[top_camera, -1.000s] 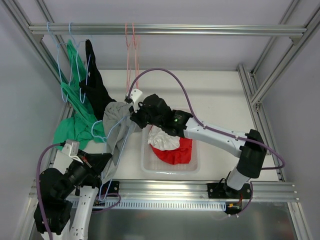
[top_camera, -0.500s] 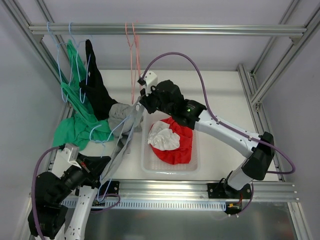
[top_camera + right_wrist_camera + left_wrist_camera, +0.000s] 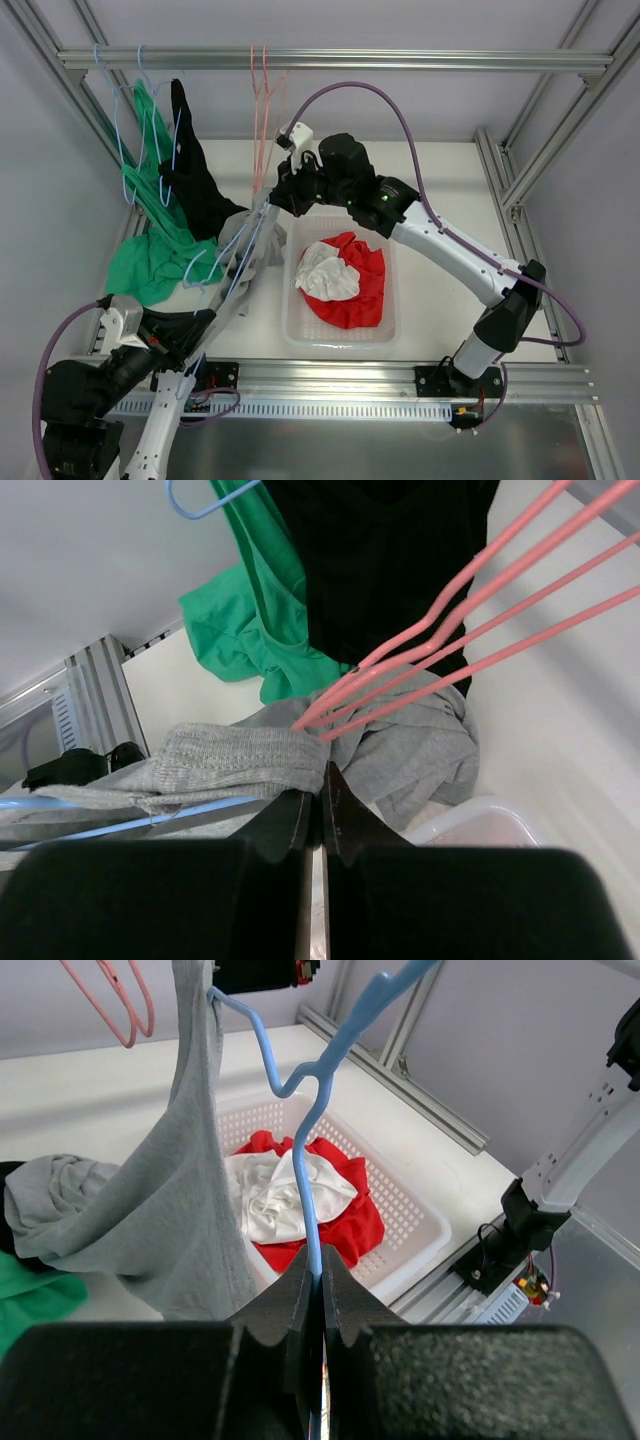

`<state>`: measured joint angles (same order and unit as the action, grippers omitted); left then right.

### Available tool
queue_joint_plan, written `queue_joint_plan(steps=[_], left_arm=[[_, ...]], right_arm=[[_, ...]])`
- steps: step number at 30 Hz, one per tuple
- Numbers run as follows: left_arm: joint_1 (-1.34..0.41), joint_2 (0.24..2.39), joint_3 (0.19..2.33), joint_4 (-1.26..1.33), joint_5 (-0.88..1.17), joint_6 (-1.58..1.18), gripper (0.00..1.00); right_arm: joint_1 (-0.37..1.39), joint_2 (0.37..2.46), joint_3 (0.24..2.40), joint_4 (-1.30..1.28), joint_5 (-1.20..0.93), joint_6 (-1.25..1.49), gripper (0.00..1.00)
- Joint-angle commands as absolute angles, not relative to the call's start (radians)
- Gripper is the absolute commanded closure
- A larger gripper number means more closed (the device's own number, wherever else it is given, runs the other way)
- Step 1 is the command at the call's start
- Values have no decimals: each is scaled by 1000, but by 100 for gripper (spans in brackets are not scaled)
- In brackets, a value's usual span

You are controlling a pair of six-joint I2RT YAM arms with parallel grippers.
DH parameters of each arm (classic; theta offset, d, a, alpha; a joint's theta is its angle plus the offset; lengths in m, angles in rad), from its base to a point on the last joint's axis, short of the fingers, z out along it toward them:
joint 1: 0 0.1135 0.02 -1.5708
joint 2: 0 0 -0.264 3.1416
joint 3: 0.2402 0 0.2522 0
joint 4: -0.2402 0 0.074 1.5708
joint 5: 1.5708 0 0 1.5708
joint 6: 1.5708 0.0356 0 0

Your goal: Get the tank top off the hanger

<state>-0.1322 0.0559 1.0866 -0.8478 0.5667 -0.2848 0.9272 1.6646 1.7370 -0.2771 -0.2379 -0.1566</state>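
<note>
My left fingers (image 3: 318, 1290) are clenched on the lower wire of the hanger (image 3: 310, 1160), a blue one, which rises straight from their tips and bends away above them. The tank top (image 3: 190, 1210) is grey and is on that hanger: in the left wrist view it drapes to the left of the fingers, one strap pulled taut upward and the bulk sagging down onto the worktop (image 3: 460, 180). My right fingers (image 3: 322, 805) are pressed together on the grey fabric, which bunches just to the left of their tips, with a run of blue wire crossing below it. From above, the strap and the hanger stretch in a slanted line between the two sets of fingers, right ones high and far, left ones low and near. Beyond the left fingers and a little to their right sits a white basket (image 3: 420, 1250) holding a red cloth (image 3: 365, 290) with a white cloth (image 3: 325, 275) on top. Just ahead of the right fingers run the pink hangers (image 3: 470, 610), which hang from the rail (image 3: 400, 60) overhead. Past them are a black garment (image 3: 390, 550) and a green garment (image 3: 250, 630); the green one trails onto the worktop beside the grey heap.
</note>
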Motion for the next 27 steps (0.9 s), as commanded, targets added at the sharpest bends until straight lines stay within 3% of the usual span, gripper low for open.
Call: queue_joint_plan(steps=[1,11,27], left_arm=[[-141,92,1063,-778,643,-250,100],[-146,41,1020,-782,756,-258,100],[-144,155,968,-811,835,-232,100]], right_arm=[[902,1605,1798,-319,-278,-121,100],[871,1614,1833,-425,-233,-155,100],[853,1606,1878,-500,-325,-108,100]])
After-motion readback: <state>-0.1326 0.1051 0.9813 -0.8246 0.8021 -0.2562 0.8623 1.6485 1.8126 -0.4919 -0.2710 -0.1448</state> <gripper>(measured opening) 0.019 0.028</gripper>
